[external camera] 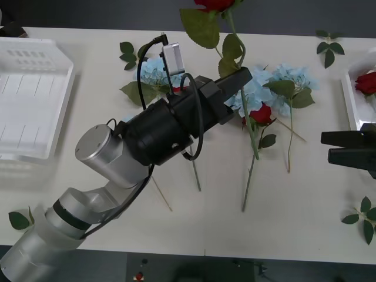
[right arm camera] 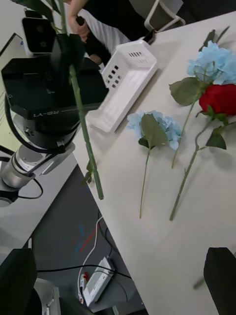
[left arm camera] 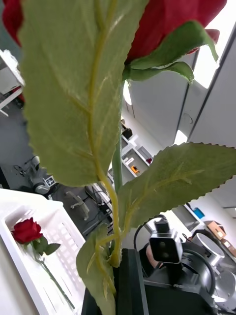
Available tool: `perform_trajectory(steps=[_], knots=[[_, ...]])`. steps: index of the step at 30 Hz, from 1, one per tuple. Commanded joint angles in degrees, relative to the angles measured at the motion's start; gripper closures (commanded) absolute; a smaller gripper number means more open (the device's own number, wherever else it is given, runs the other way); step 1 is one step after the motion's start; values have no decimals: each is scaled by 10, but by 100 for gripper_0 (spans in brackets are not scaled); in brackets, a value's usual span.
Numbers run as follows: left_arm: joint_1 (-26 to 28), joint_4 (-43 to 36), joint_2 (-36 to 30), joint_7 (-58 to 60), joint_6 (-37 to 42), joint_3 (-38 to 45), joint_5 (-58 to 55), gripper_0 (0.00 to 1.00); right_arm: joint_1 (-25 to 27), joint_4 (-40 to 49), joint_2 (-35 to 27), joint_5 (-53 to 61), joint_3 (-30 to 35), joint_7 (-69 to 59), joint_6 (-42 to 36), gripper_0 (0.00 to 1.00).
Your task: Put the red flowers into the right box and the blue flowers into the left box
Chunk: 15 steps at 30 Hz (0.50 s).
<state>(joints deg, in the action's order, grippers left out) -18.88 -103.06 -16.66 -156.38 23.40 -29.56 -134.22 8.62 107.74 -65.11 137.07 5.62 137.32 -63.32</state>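
One red rose (external camera: 215, 4), deep-red bloom, broad leaves | clamped upright in left gripper (external camera: 244, 77) | right gripper (external camera: 329, 147) parted

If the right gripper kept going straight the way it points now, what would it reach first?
The right gripper lies at the table's right side, pointing toward the middle. In that line the blue flower's stem comes first, then a red rose. That is a hedged call: its height above the table is unclear.

left box (external camera: 35, 111): glossy white plastic | table (external camera: 194, 223): smooth, matt | left arm (external camera: 94, 147): brushed metal, matt black housing
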Motion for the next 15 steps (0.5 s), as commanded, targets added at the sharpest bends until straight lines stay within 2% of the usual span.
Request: perform_trajectory(steps=[1,7,15], knots=[[-26,9,26,14,-1,-9,-7,100,-8,33,11,0,1,28,0,0],[-44,44,46,14,0,-9,-4,100,-36,39,32,0,-45,35,1,0],[-53,57,46,14,0,-18,5,100,-77,39,54,-28,-104,50,52,0]])
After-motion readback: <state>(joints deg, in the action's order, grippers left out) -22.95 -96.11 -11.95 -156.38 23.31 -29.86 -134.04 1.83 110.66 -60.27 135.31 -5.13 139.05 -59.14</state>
